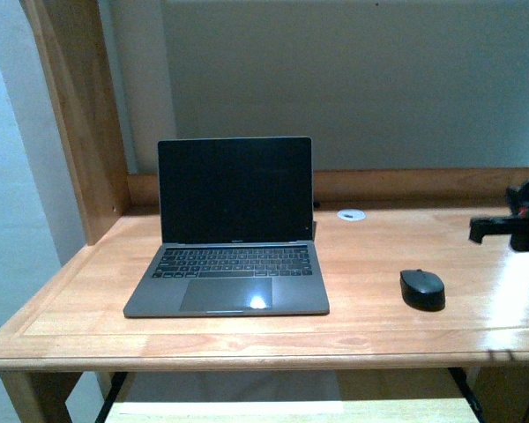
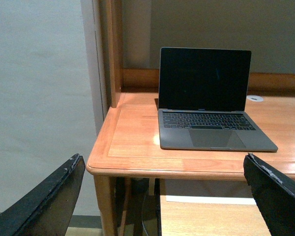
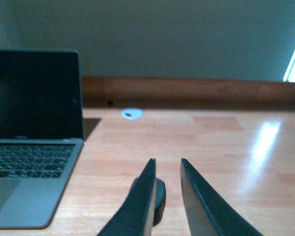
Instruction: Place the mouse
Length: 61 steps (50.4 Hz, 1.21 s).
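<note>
Plainly, mouse sits on desk beside open laptop, seemingly unheld.

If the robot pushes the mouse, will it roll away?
Probably not: the mouse sits low and flat on the desk, so it should slide. Its rounded, smooth-looking top might slip in a pincer. It looks small, likely light.

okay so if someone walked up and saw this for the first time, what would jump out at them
An open grey laptop with a dark screen stands left of centre on the wooden desk. To its right the small black mouse lies alone on the wood, and a white round grommet sits near the back edge.
</note>
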{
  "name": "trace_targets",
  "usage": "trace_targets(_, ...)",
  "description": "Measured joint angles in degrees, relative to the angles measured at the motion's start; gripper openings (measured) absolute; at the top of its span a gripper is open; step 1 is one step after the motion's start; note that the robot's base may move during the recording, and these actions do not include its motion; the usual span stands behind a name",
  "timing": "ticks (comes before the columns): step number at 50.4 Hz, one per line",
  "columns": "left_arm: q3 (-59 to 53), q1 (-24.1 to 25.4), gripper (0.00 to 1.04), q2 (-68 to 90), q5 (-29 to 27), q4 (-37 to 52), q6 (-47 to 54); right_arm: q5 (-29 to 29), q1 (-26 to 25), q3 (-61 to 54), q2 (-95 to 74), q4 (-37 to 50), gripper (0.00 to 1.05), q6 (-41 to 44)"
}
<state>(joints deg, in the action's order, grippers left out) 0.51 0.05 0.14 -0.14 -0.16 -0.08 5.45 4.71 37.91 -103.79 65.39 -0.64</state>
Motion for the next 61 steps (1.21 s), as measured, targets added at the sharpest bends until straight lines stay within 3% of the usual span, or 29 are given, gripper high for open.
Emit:
trace_targets(4,0.00,0.00,0.98,0.00,0.00,0.00,0.00,-1.42,-0.02,-6.67,8.11,2.51,0.02,0.52)
trace_targets(17,0.00,0.00,0.98,0.00,0.02,0.00,0.00,-5.29,-4.63,-24.17,24.41,0.42,0.02,0.52)
trace_targets(27,0.00,0.00,0.98,0.00,0.07,0.02,0.00,-5.49,-4.76,-31.69,38.71,-7.02,0.02,0.52)
trace_targets(61,0.00,0.00,0.98,0.00,0.09,0.02,0.00,-5.49,-4.76,-36.98,64.24,-27.17,0.02,0.52)
